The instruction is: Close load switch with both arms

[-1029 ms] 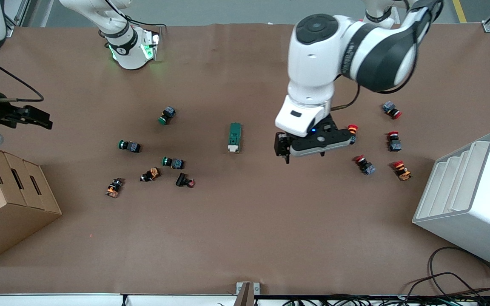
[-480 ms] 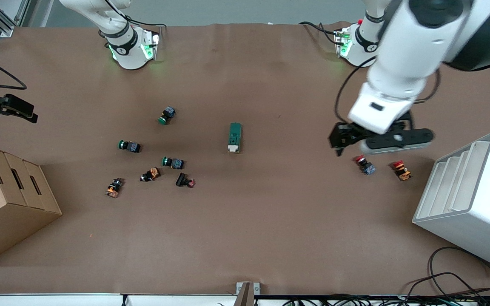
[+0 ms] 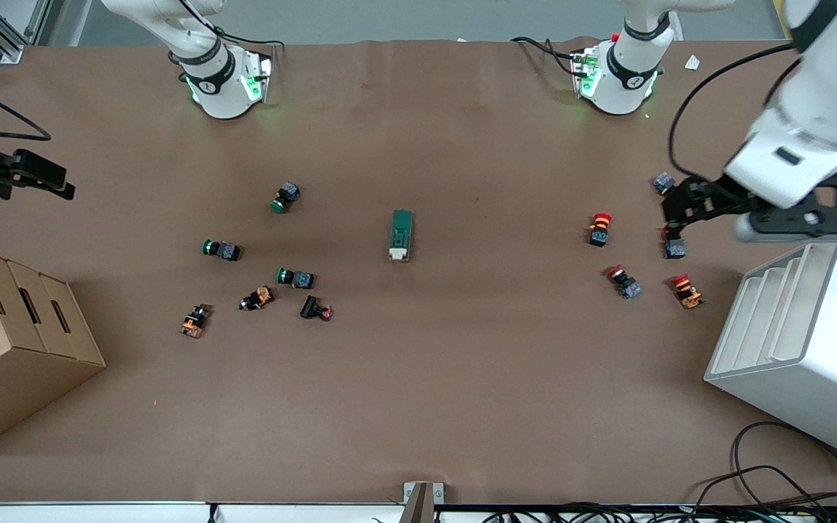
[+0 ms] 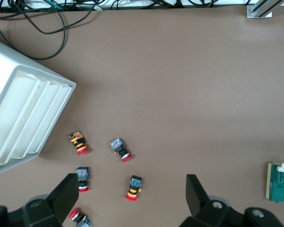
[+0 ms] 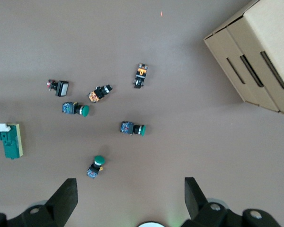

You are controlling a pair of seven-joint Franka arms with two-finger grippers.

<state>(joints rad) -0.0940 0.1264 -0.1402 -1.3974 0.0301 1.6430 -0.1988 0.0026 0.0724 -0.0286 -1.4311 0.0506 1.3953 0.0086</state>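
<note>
Now, load switch (image 3: pixel 402 234): flat on the table near its middle, cream handle end nearer the front camera, untouched.
Left gripper (image 3: pixel 673 218): fingers (image 4: pixel 66 196) spread wide, holding nothing, up over the red-capped buttons (image 3: pixel 600 227) beside the white rack (image 3: pixel 811 341).
Right gripper (image 3: pixel 62 187): fingers (image 5: pixel 66 198) apart, holding nothing, above the table's edge near the cardboard box (image 3: pixel 11 341).

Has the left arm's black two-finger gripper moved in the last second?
Yes. The left gripper swung from beside the green load switch toward the white slotted rack.
</note>
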